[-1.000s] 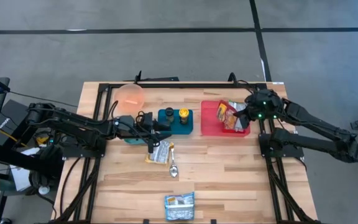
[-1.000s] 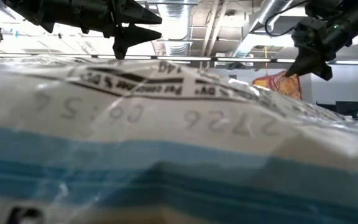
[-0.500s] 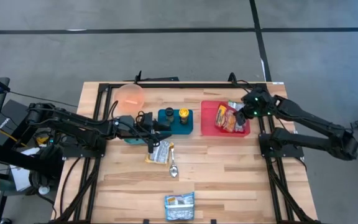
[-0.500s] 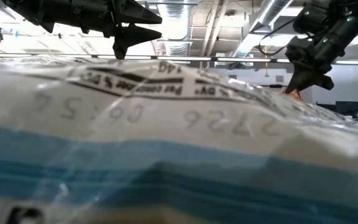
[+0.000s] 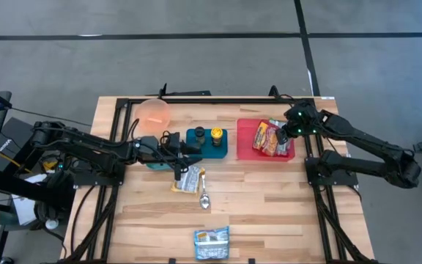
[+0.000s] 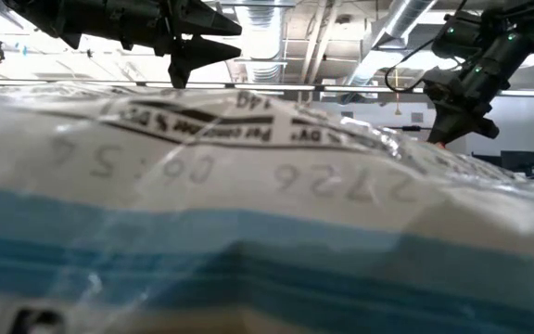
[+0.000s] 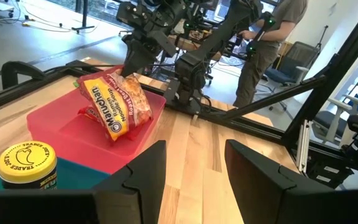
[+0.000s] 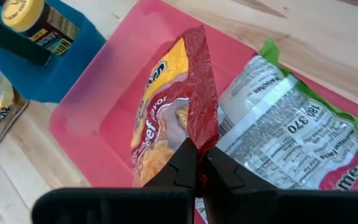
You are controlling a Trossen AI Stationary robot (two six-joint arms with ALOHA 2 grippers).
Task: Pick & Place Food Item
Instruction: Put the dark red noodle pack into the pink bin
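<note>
the right tool [image 8: 197, 163], its fingers together, pinches the red-and-yellow plastic noodle packet [image 8: 169, 118] lying in the red plastic tray [image 5: 246, 147]; the left tool [image 7: 192, 163] hovers apart over the wooden counter [image 5: 269, 205].

The high view looks straight down from well above, taking in the whole bench [image 5: 262, 205] and the grey floor around it, while the low view sits at bench height, pressed so near a blue-and-white packet [image 6: 248, 223] that the wrapper fills most of its picture — the ceiling and both grippers show beyond. The left wrist view faces across the bench toward the red tray [image 7: 73, 127], and the right wrist view hangs close above that same tray [image 8: 86, 118] — the part both share with the high view [image 5: 246, 150].
</note>
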